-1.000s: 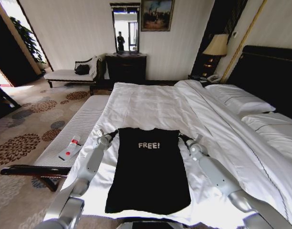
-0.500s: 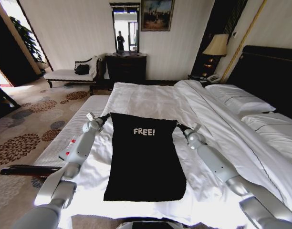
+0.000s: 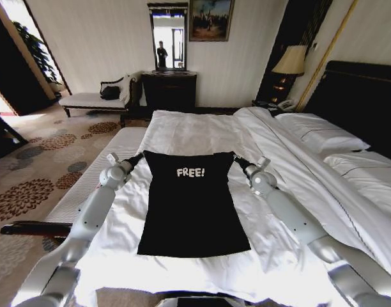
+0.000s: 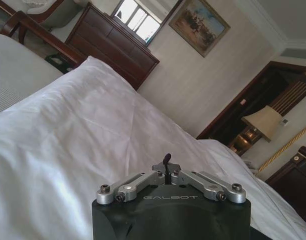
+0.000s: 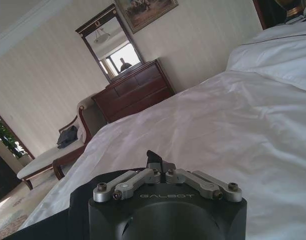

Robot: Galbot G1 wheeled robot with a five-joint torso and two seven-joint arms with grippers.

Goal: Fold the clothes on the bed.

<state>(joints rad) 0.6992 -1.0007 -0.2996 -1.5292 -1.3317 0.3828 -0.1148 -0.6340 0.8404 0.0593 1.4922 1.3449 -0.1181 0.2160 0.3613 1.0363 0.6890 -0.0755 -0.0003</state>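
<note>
Two pincers work at once — the left pincer (image 3: 139, 155) is clamped on one upper corner of the black T-shirt (image 3: 191, 211), the right pincer (image 3: 236, 159) on the other, each with fingers pressed together. The shirt hangs from the raised pincers, "FREE!" lettering up, over the white sheets of the bed (image 3: 202, 131), near its foot end, its top edge stretched between both arms — hem nearest the robot.

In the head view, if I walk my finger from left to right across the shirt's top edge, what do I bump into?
Left hand pinching a corner → black T-shirt with "FREE!" on it → right hand pinching the other corner → white pillows.
</note>
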